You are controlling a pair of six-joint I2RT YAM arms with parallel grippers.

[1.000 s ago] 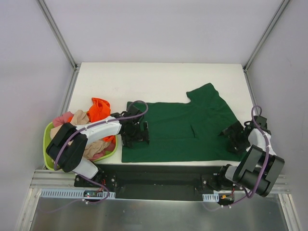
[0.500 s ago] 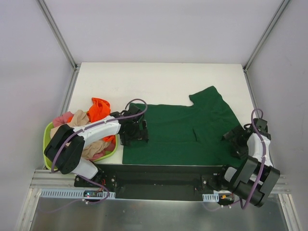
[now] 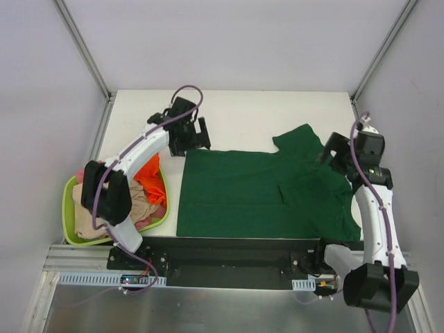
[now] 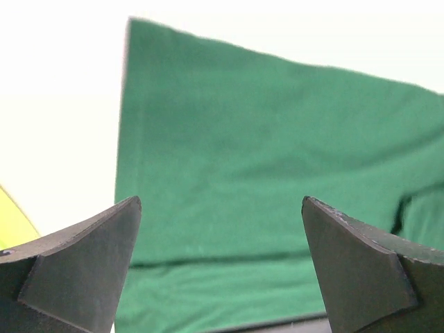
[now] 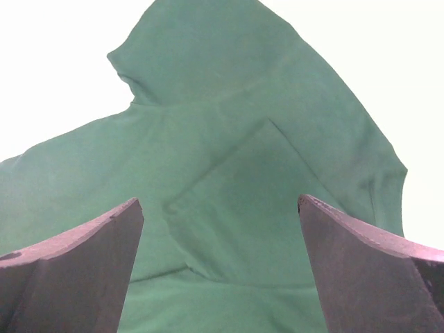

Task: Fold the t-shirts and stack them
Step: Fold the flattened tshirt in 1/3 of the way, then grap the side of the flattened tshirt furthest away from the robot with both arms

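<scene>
A dark green t-shirt (image 3: 257,191) lies spread on the white table, partly folded, one sleeve pointing to the far right. It fills the left wrist view (image 4: 263,152) and the right wrist view (image 5: 236,180). My left gripper (image 3: 194,136) hangs open and empty above the shirt's far left corner. My right gripper (image 3: 331,151) hangs open and empty over the shirt's far right part by the sleeve. Orange (image 3: 147,177), beige (image 3: 135,208) and pink cloth lie in the lime-green basket (image 3: 69,225).
The basket stands at the table's near left corner, beside the shirt's left edge. Bare white table (image 3: 236,114) runs along the far side. Metal frame posts rise at both far corners.
Both arms have lifted off the shirt's left and right sides and swung to the far side. The shirt's left edge now lies flat and uncovered. Both grippers are empty.
</scene>
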